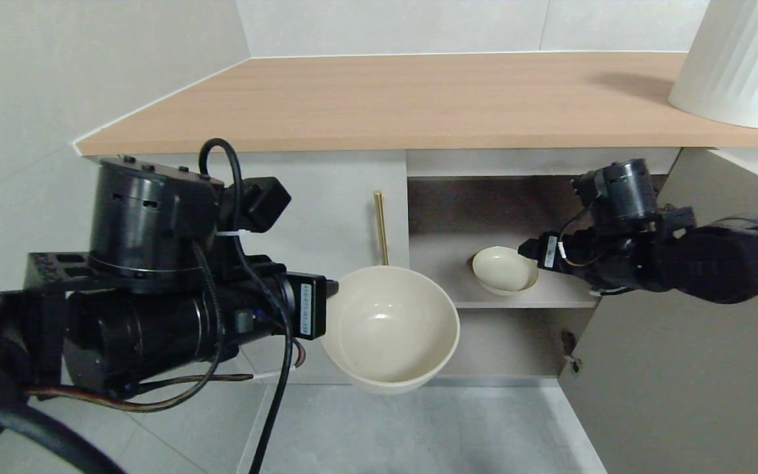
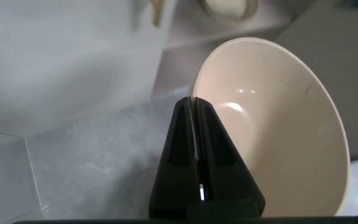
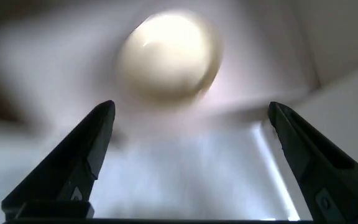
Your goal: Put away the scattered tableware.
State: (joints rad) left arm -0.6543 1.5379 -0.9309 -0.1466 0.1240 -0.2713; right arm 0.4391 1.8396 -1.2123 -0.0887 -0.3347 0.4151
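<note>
A large cream bowl point(image 1: 389, 329) hangs in the air before the cabinet, held by its rim in my left gripper point(image 1: 333, 289), which is shut on it. In the left wrist view the two black fingers point(image 2: 194, 149) are pressed together on the rim of the bowl point(image 2: 284, 124). A small cream dish point(image 1: 504, 268) rests on the shelf point(image 1: 550, 293) inside the open cabinet. My right gripper point(image 1: 529, 250) is just beside that dish, open; in the right wrist view its fingers point(image 3: 92, 143) stand wide apart with the dish point(image 3: 169, 56) beyond them.
The wooden countertop point(image 1: 385, 99) runs above the cabinet, with a white ribbed vessel point(image 1: 741, 62) at its far right. The cabinet door point(image 1: 682, 368) swings open on the right. A closed door with a brass handle point(image 1: 380, 227) is on the left. Grey tiled floor point(image 1: 418, 428) lies below.
</note>
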